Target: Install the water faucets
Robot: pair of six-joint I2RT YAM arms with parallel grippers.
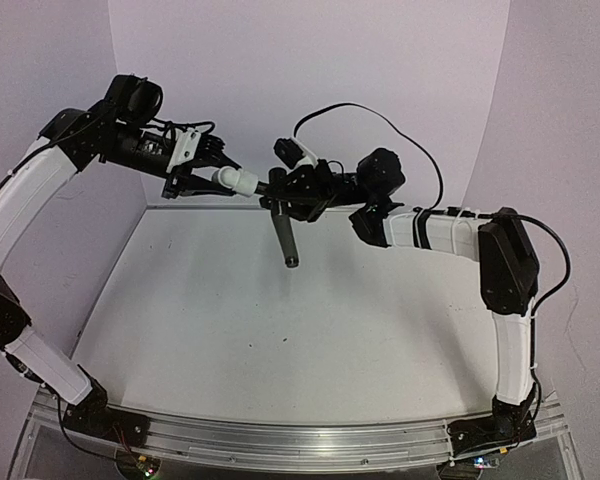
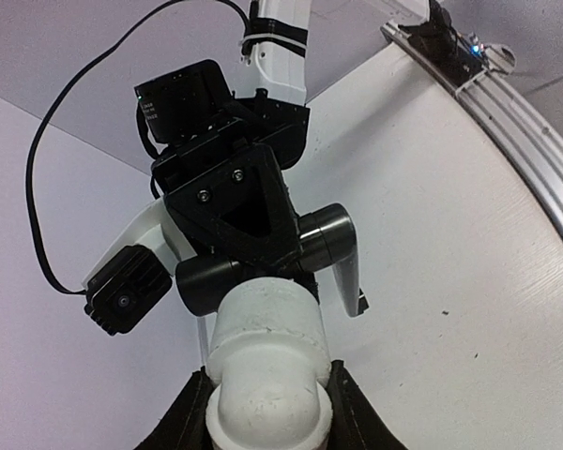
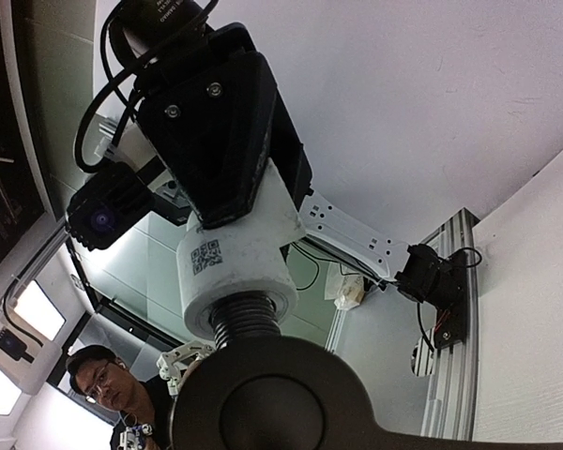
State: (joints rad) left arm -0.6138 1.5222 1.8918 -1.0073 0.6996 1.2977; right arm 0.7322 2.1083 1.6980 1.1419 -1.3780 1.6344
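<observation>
The white fitting [image 2: 263, 328] pinched by left gripper [image 2: 267, 417]; right gripper [image 1: 285, 190] pinches black spout [image 1: 285, 240]

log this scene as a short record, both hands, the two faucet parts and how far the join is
left hand: shut on the white fitting, raised above the table
right hand: shut on the black spout at its crossbar end
spout: hangs down, tip clear of the table
join: parts meet end to end in mid-air; thread shows between them in the right wrist view
status: probably not fully seated yet
</observation>
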